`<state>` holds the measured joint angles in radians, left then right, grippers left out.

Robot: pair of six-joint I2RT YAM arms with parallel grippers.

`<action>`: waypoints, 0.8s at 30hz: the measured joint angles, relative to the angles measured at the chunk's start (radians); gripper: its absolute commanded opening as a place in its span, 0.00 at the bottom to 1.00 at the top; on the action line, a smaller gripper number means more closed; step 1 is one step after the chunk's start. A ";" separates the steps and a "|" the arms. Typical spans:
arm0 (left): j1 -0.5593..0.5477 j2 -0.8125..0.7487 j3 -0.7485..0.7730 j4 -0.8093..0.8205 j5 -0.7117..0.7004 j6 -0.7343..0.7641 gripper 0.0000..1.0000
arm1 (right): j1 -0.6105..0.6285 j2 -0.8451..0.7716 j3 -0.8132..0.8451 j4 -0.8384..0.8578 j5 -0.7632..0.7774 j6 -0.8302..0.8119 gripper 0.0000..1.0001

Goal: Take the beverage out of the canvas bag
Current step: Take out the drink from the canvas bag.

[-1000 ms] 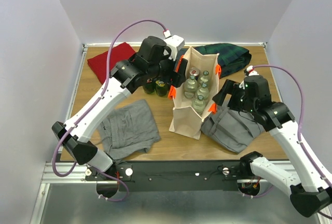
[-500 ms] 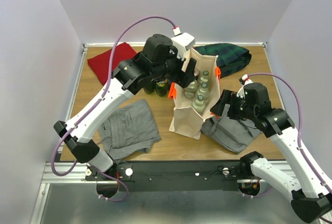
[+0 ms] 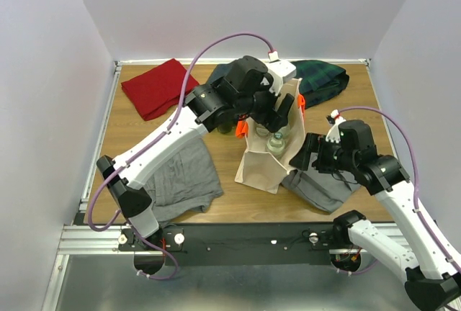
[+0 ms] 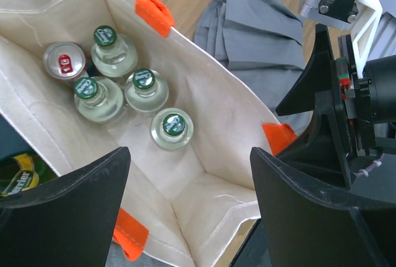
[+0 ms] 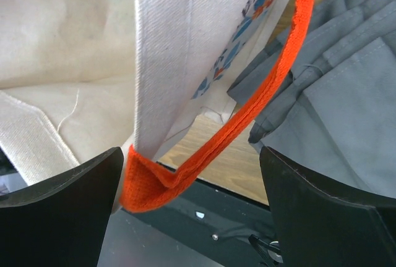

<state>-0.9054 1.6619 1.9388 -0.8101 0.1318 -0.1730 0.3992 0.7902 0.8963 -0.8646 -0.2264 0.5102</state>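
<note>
**A:** Above the canvas bag (image 3: 263,170), the left pincer (image 4: 190,156) has swung over from the desk (image 3: 229,197) side. Its jaws are apart and empty. Four green-capped bottles (image 4: 172,128) and a can (image 4: 64,61) stand inside, below it.

**B:** And the right pincer (image 5: 192,156)?

**A:** It has come in wide, straddling the bag wall and orange handle (image 5: 247,112), not clamped. It's probably there to brace the bag for the next lift.
</note>
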 measured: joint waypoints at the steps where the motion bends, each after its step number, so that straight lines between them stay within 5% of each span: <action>1: -0.004 0.004 0.000 0.000 0.000 0.000 0.86 | 0.000 -0.001 0.000 0.000 -0.003 -0.002 1.00; 24: -0.041 0.093 -0.160 0.050 0.003 -0.105 0.88 | 0.000 -0.067 -0.008 -0.002 -0.025 -0.018 1.00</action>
<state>-0.9466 1.7546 1.7786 -0.7601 0.1345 -0.2783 0.3992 0.7235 0.8886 -0.8669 -0.2512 0.4923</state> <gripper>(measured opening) 0.861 0.998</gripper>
